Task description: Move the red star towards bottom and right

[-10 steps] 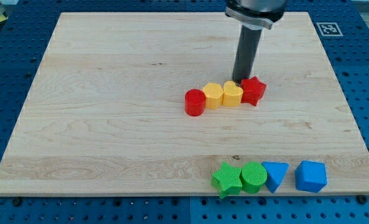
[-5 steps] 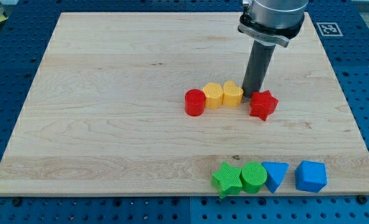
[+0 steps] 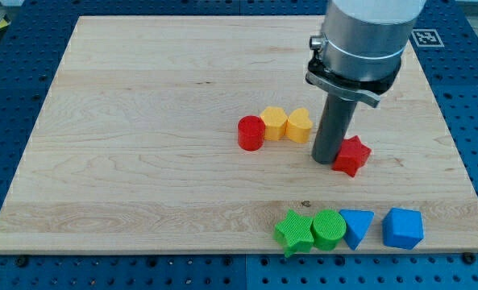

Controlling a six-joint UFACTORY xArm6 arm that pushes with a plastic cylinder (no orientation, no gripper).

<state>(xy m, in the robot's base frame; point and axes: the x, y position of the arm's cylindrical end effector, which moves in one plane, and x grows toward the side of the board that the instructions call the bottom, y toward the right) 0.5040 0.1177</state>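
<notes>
The red star [image 3: 353,156] lies on the wooden board [image 3: 142,121], right of centre. My tip [image 3: 327,159] stands right against the star's left side, touching it. The rod partly hides the star's left edge. To the upper left of the tip sits a row of three blocks: a red cylinder [image 3: 251,133], a yellow hexagon [image 3: 274,124] and a yellow heart [image 3: 299,126].
Along the board's bottom edge sits a row: a green star [image 3: 293,232], a green cylinder [image 3: 328,229], a blue triangle block [image 3: 356,226] and a blue cube-like block [image 3: 402,228]. The board's right edge is close to the blue blocks.
My tip has moved down and right, pushing the red star away from the yellow heart, down and to the right. The yellow heart, yellow hexagon and red cylinder have shifted slightly to the left; the bottom row has stayed put.
</notes>
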